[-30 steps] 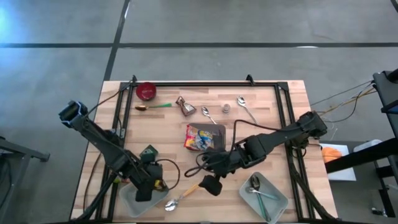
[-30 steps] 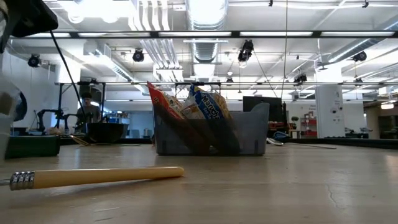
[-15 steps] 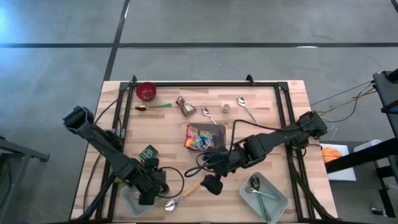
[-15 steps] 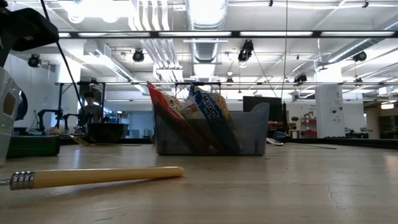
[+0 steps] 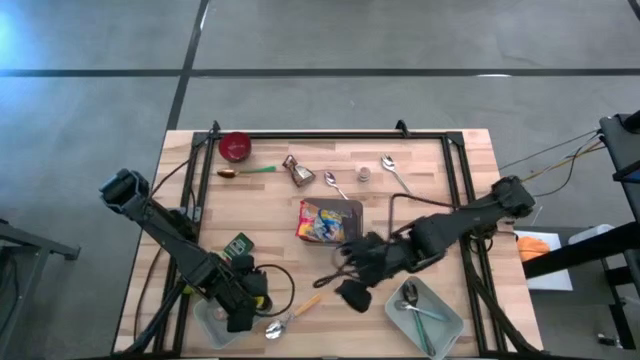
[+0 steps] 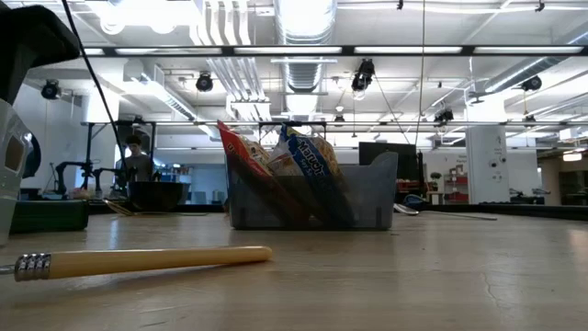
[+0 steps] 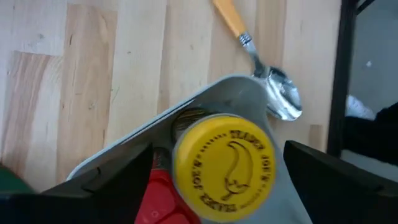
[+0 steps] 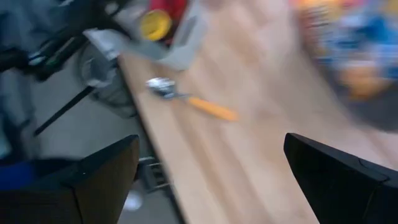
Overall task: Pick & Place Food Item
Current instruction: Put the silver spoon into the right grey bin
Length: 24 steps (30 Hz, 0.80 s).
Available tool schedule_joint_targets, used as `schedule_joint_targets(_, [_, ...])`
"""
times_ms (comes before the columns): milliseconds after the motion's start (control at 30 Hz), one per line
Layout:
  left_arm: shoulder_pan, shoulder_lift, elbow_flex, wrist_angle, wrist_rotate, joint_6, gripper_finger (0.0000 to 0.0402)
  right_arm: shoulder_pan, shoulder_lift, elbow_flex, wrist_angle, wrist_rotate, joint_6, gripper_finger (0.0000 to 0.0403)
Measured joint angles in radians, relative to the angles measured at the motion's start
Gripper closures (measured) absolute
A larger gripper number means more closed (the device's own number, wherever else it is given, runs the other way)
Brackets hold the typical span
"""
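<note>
A jar with a yellow cap (image 7: pixel 224 168) sits in the grey bin (image 7: pixel 249 93) at the table's near left, cap up. My left gripper (image 7: pixel 224 183) hangs over it, open, one finger on either side of the cap and apart from it; the high view shows this gripper (image 5: pixel 240 312) above the bin (image 5: pixel 215 325). Bright snack bags (image 5: pixel 322 220) stand in a dark tray (image 6: pixel 367 198) at mid-table. My right gripper (image 5: pixel 352 292) hovers open near the table's front, right of the bin, with nothing between its fingers (image 8: pixel 93 180).
A spoon with a yellow handle (image 5: pixel 295 312) lies beside the left bin. A second grey bin (image 5: pixel 440 325) with spoons stands near right. At the far side are a red bowl (image 5: pixel 236 146), a green-handled utensil (image 5: pixel 245 171) and loose spoons (image 5: pixel 395 172); a green packet (image 5: pixel 238 246) lies near my left gripper.
My left gripper has sunk a little toward the grey bin and the table's near edge. My right gripper has drawn back a short way toward the table's right edge.
</note>
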Motion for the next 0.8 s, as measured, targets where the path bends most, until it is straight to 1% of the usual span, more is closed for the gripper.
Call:
schedule_joint_targets(67, [0.000,-0.018,0.005,0.004,0.000,-0.028,0.0033,0.033,-0.042,0.000,-0.088,0.090,0.048,0.0007])
schedule_joint_targets(167, [0.000,-0.047,0.015,0.022,-0.006,-0.072,0.0032,0.109,-0.118,-0.001,-0.235,0.256,0.155,0.0007])
schedule_joint_targets(233, [0.000,-0.066,0.020,0.042,-0.025,-0.101,0.0032,0.170,-0.179,-0.016,-0.294,0.321,0.237,0.0007])
schedule_joint_targets(367, [0.000,-0.095,0.021,0.122,-0.086,-0.137,0.0031,0.284,-0.302,-0.083,-0.278,0.410,0.285,0.0007])
schedule_joint_targets(433, [0.002,-0.102,0.021,0.174,-0.124,-0.143,0.0031,0.306,-0.364,-0.131,-0.231,0.451,0.266,0.0007])
schedule_joint_targets(567, [0.035,-0.104,0.021,0.259,-0.141,-0.156,0.0031,0.275,-0.494,-0.269,-0.043,0.496,0.109,0.0007])
schedule_joint_targets(667, [0.079,-0.104,0.021,0.268,-0.143,-0.169,0.0031,0.218,-0.595,-0.420,0.222,0.487,-0.082,0.0007])
schedule_joint_targets(700, [0.098,-0.104,0.021,0.271,-0.142,-0.169,0.0031,0.194,-0.633,-0.477,0.340,0.450,-0.156,0.0007])
schedule_joint_targets(733, [0.119,-0.104,0.021,0.272,-0.142,-0.169,0.0031,0.159,-0.669,-0.534,0.465,0.391,-0.234,0.0007])
schedule_joint_targets(800, [0.165,-0.104,0.021,0.284,-0.141,-0.164,0.0031,0.058,-0.730,-0.649,0.686,0.226,-0.329,0.0007])
